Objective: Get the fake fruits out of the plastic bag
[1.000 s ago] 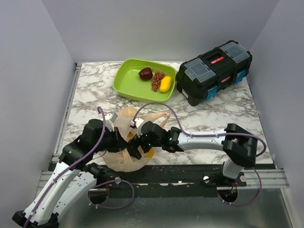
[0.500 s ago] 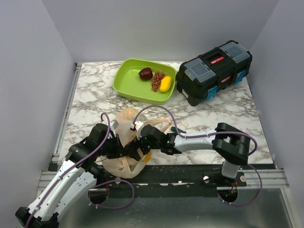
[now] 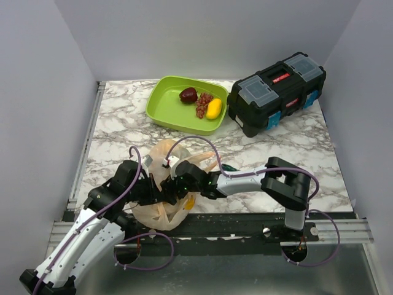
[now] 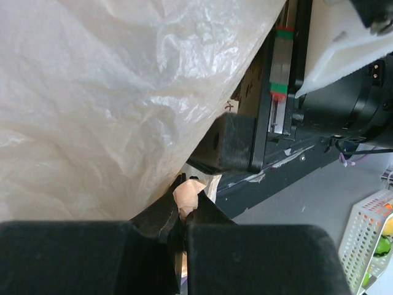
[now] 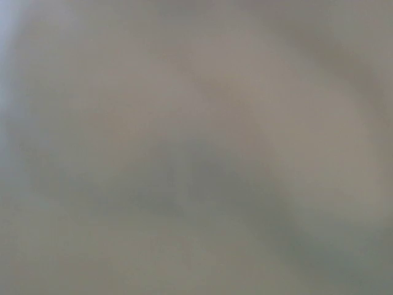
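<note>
The pale-orange plastic bag [image 3: 161, 161] lies crumpled at the table's near edge. My left gripper [image 3: 158, 192] is shut on a fold of the bag [image 4: 188, 195], pinching it at the near side. My right gripper [image 3: 178, 186] reaches from the right into the bag, and the plastic hides its fingers. The right wrist view is only a grey-beige blur. A yellow-orange fruit [image 3: 191, 200] shows at the bag's near right edge. A dark red fruit [image 3: 188, 94], a grape bunch [image 3: 202, 105] and a yellow fruit [image 3: 214, 109] lie in the lime-green tray [image 3: 163, 106].
A black toolbox [image 3: 276, 92] with blue latches stands at the back right, next to the tray. A small green-handled tool [image 3: 228, 166] lies right of the bag, by my right arm. The table's metal front rail [image 3: 245, 218] runs just below the bag.
My right arm has pushed further left, its gripper going deeper into the bag. My left gripper moved down a little and still holds the bag. The tray's fruits are unchanged.
</note>
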`<state>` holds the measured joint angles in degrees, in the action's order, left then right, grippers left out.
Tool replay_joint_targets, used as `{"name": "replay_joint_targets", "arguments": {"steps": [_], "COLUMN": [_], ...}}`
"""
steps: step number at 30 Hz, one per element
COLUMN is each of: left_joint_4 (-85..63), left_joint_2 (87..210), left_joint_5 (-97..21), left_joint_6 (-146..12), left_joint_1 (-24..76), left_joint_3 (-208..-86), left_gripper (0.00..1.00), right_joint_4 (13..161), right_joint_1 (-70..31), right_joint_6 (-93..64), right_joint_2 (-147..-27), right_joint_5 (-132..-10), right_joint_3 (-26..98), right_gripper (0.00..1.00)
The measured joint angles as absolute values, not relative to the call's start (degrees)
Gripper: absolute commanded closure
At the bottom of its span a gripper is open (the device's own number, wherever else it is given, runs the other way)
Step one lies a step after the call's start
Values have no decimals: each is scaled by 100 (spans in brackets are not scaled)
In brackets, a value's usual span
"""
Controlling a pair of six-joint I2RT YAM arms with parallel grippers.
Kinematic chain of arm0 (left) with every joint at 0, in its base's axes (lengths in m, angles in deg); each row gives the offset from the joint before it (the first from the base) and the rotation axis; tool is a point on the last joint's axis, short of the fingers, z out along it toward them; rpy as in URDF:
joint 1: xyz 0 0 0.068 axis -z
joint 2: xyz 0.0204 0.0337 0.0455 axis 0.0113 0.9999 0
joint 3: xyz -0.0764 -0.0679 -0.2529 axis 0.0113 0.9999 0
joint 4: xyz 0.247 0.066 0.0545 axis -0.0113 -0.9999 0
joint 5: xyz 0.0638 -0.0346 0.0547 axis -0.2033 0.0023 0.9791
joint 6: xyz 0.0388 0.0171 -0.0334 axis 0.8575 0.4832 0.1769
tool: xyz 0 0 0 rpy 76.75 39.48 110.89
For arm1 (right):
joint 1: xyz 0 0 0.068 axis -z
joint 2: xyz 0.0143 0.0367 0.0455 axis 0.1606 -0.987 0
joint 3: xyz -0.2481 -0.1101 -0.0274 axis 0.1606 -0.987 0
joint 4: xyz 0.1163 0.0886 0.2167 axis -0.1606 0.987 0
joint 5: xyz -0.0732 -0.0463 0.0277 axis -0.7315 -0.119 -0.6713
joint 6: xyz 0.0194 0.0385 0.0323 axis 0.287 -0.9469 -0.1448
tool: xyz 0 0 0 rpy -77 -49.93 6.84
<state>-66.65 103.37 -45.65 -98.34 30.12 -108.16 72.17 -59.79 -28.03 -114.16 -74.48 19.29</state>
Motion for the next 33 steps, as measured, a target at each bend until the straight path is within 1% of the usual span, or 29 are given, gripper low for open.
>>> {"name": "replay_joint_targets", "arguments": {"steps": [1, 4, 5, 9, 12, 20, 25, 29, 33], "left_joint_4": [-6665, -6667, -6663, -6619, -6529, -6178, -6245, -6226, -6116], "left_joint_2": [10324, 10289, 10287, 10287, 10295, 10490, 10678, 10588, 10247], "left_joint_5": [-4563, -4558, -4556, -4517, -4436, -4261, -3857, -3771, -3723], "left_joint_6": [-9834, -9832, -9830, -9780, -9651, -9104, -8560, -8346, -8315], "left_joint_1": [3012, 3012, 3012, 3012, 3012, 3012, 3012, 3012, 3012], "left_joint_3": [-10818, -10860, -10892, -11089, -11369, -12062, -12460, -12438, -12130], "left_gripper": [100, 100, 100, 100, 100, 100, 100, 100, 100], "right_joint_4": [7215, 7220, 7215, 7239, 7296, 7349, 7451, 7521, 7572], "right_joint_1": [-5979, -5979, -5979, -5979, -5979, -5979, -5979, -5979, -5979], "right_joint_6": [-2805, -2834, -2838, -2886, -2906, -2888, -2886, -2871, -2744], "right_joint_2": [-11418, -11418, -11418, -11342, -11097, -10166, -9720, -9370, -9060], "right_joint_5": [-7448, -7453, -7455, -7523, -7643, -8255, -8661, -8952, -9177], "right_joint_3": [1949, 2002, 2006, 1984, 1901, 1875, 1875, 1875, 1910], "right_gripper": [38, 63, 69, 80, 85, 90, 93, 94, 94]}}
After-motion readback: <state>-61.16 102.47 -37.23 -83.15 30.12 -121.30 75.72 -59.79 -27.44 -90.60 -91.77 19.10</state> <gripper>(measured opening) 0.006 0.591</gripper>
